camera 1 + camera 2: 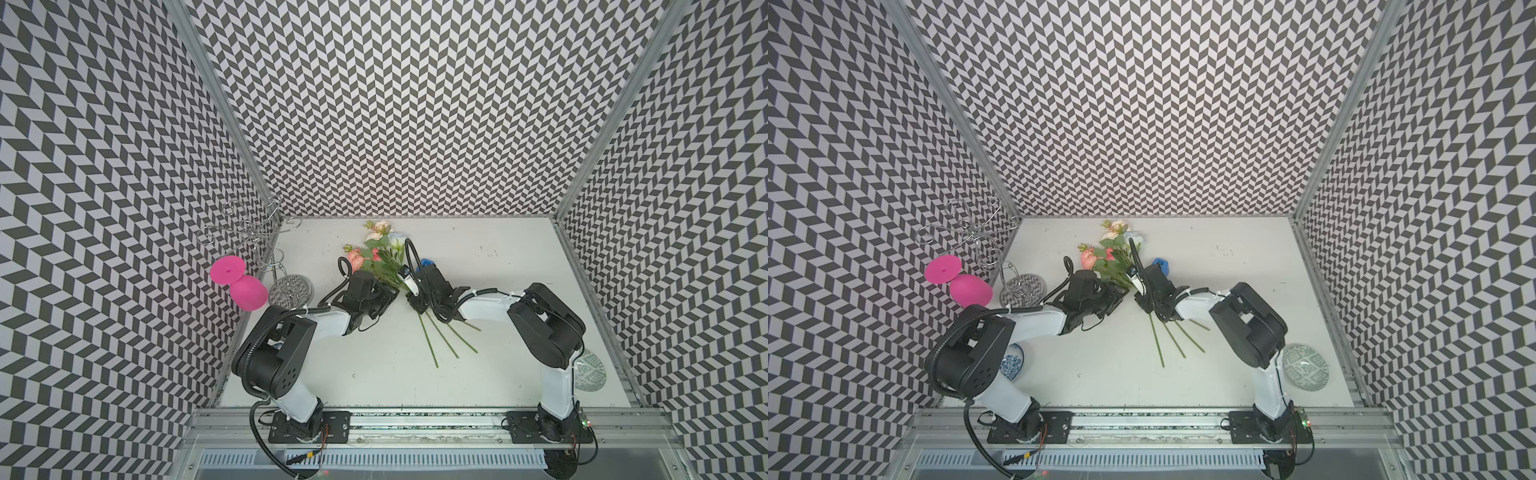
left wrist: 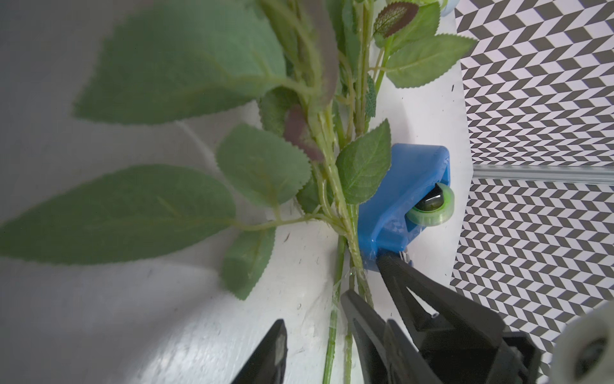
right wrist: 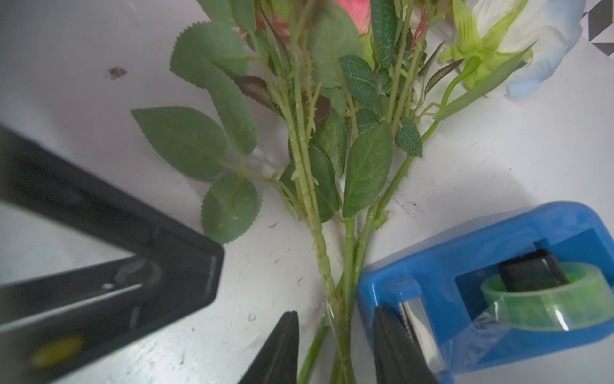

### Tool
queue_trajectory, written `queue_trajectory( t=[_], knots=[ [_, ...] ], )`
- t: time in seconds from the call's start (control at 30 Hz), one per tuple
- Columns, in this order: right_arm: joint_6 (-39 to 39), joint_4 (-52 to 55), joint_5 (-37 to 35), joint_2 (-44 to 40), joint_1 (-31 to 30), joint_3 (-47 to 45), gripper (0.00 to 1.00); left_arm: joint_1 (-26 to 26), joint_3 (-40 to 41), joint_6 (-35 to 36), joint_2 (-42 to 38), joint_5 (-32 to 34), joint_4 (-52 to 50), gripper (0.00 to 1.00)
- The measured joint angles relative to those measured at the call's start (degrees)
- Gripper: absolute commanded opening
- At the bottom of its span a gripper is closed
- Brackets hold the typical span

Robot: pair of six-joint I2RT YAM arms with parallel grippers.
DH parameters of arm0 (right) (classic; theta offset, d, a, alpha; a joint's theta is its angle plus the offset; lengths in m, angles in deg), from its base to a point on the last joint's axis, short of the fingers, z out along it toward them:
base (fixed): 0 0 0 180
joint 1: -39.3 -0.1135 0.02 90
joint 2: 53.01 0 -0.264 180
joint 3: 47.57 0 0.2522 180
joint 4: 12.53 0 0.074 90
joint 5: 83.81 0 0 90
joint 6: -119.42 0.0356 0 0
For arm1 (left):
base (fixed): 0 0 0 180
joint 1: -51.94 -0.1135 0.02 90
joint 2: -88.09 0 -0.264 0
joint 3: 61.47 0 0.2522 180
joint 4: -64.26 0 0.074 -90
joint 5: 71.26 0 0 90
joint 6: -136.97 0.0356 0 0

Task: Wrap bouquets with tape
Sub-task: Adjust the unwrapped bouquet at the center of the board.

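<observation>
White, scuffed tabletop (image 1: 519, 332) inside black-and-white chevron walls (image 1: 415, 104): we find the bouquets (image 1: 384, 257) mid-table, blooms toward the back, the tape dispenser (image 3: 481, 266) just beside their stems. The right gripper (image 3: 335, 311) straddles the stems, jaws apart; the left gripper (image 1: 390, 293) also stands parted.

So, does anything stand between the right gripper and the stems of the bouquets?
Nothing visible does. In the right wrist view the right gripper is open with its fingertips on either side of the bouquets' stems. The blue tape dispenser sits outside one finger, close beside it, not in the gap.
</observation>
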Motion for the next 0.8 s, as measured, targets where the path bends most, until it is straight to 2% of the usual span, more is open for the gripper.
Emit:
queue_trajectory(
  t=[0.27, 0.47, 0.57, 0.67, 0.8],
  knots=[
    [-1.22, -2.45, -7.39, 2.67, -2.29, -0.72, 0.32, 0.00, 0.11, -0.09, 0.00, -0.09, 0.07, 0.49],
    [-1.60, -3.93, -11.08, 3.10, -2.91, -1.16, 0.18, -0.24, 0.85, -0.39, 0.00, -0.39, 0.68, 0.49],
    [-1.81, -4.13, -11.80, 3.19, -2.91, -1.16, 0.16, -0.24, 0.85, -0.42, 0.00, -0.39, 0.90, 0.49],
    [-1.84, -4.15, -11.74, 3.23, -2.91, -1.16, 0.16, -0.24, 0.85, -0.44, 0.00, -0.39, 0.92, 0.49],
    [-1.57, -3.74, -10.36, 3.08, -2.51, -0.96, 0.33, -0.24, 0.85, -0.46, 0.00, -0.42, 0.92, 0.49]
  ],
)
